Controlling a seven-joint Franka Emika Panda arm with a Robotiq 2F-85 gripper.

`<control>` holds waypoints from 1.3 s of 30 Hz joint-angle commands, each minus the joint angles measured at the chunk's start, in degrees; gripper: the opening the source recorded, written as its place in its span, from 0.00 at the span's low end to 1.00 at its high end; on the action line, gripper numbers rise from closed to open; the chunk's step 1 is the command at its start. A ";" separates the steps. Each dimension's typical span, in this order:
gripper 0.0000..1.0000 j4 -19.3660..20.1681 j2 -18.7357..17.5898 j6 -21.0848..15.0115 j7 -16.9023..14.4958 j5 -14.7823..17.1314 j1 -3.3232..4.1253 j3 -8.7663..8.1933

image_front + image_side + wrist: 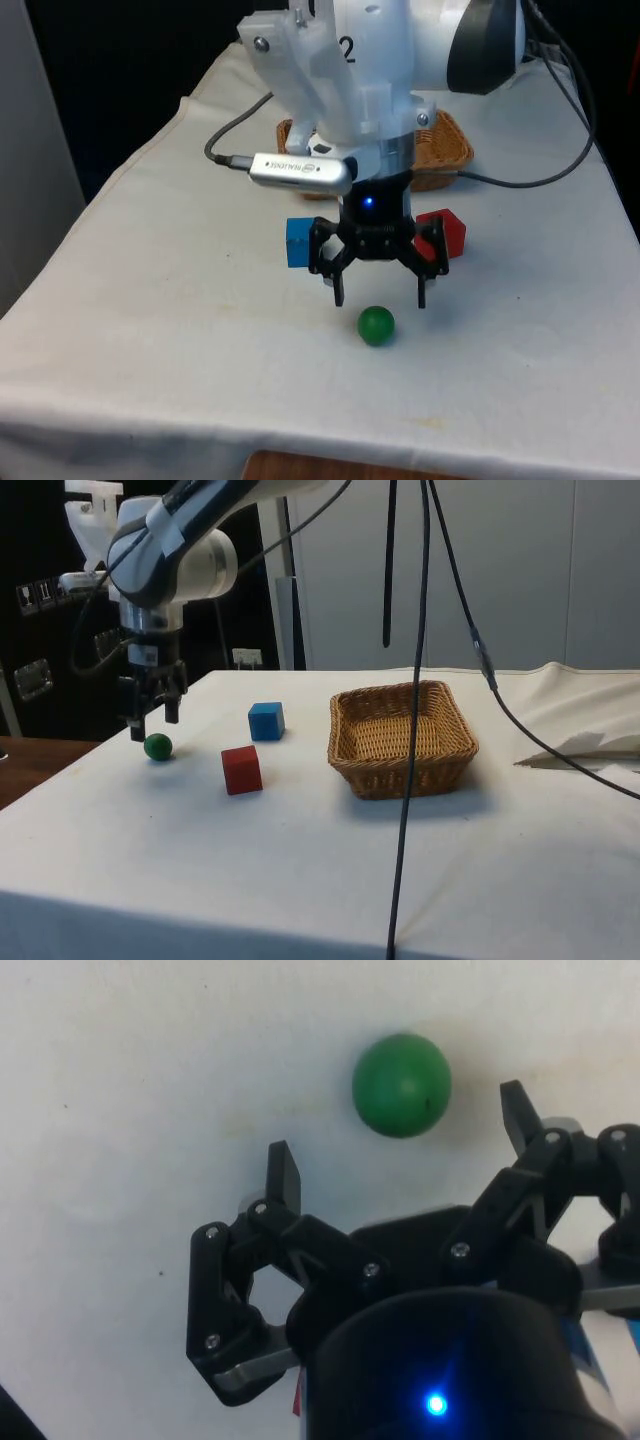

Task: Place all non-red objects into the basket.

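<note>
The table (150, 330) under its white cloth takes up most of the scene, and a grey cable (232, 130) trails across it on the far side. The white arm (185, 550) reaches down over the near end of the table, on the side view's left.

Next in size is the wicker basket (403, 738), which sits at the far end of the table, well apart from the small things. From the side its inside shows bare weave with nothing lying in it. In the front view it is half hidden behind the arm (340, 70).

The black gripper (380, 298) hangs a little above the cloth with its fingers spread wide and nothing between them.

The red block (241, 770) stands on the cloth towards the front view's right, beyond the gripper, and the blue cube (266, 721) stands towards the front view's left, near it but not touching.

Smallest is the green ball (376, 325), resting on the cloth nearest the table's near edge. It lies just beside the open fingertips (285, 1172), on the near side of them rather than between them.
</note>
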State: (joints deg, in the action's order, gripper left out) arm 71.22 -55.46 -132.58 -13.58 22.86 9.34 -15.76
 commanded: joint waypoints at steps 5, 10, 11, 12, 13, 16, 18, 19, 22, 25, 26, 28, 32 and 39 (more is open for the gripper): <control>1.00 -1.66 -1.78 0.00 0.23 0.00 -0.11 -0.17; 1.00 -2.35 -2.64 0.11 0.17 0.00 -0.11 -0.34; 1.00 -2.46 -2.81 0.17 0.17 0.00 -0.11 -0.40; 1.00 -2.75 -3.21 0.11 0.17 0.00 -0.17 -0.40; 1.00 -2.18 -2.75 -0.06 0.00 0.00 -0.06 -0.46; 1.00 -3.21 -3.78 0.11 0.23 0.00 -0.17 -0.40; 1.00 -3.72 -4.30 0.06 0.23 0.06 -0.23 -0.46; 1.00 -4.24 -4.70 0.11 0.29 0.06 -0.23 -0.52; 1.00 -4.98 -5.04 0.34 0.40 0.06 -0.23 -0.69; 1.00 -5.10 -5.10 0.29 0.34 0.06 -0.23 -0.63; 1.00 -5.04 -5.10 0.23 0.29 0.06 -0.23 -0.63; 1.00 -4.87 -4.98 0.17 0.23 0.06 -0.17 -0.69; 0.97 -4.64 -4.76 0.06 0.17 0.06 -0.11 -0.74; 0.13 -4.47 -4.64 -0.06 0.11 0.06 -0.06 -0.80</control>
State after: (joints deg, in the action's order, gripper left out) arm 66.46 -60.33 -132.64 -13.46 22.86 9.22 -16.56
